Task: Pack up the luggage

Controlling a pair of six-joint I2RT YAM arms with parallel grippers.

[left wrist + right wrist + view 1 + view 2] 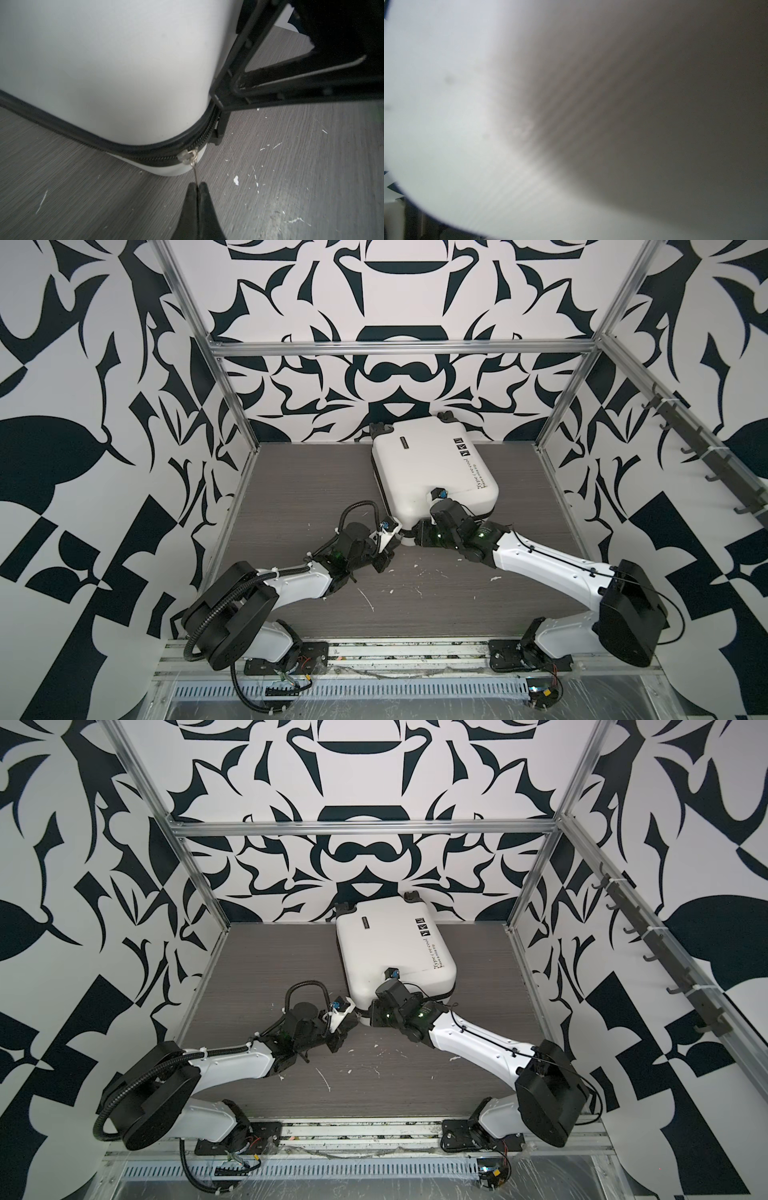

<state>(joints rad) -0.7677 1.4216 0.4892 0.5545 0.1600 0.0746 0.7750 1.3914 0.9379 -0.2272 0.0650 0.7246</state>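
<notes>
Luggage (432, 472) lies closed and flat toward the back of the table (316, 489), the left gripper (197, 187) pinched on the zip pull (195, 172) at its near corner. The right gripper (226, 97) leans on the shell just beside; whether its jaws are open or hold anything I cannot tell. Tugging off the track's line round this curve could jam the slider (187, 154) or slip the pull free.

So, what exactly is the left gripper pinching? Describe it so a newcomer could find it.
Start at the white suitcase on the grey table and follow its black zip round the near corner. A small silver slider sits there; the thin metal pull tab on it, pinched by the left gripper, is the only shiny part.
</notes>
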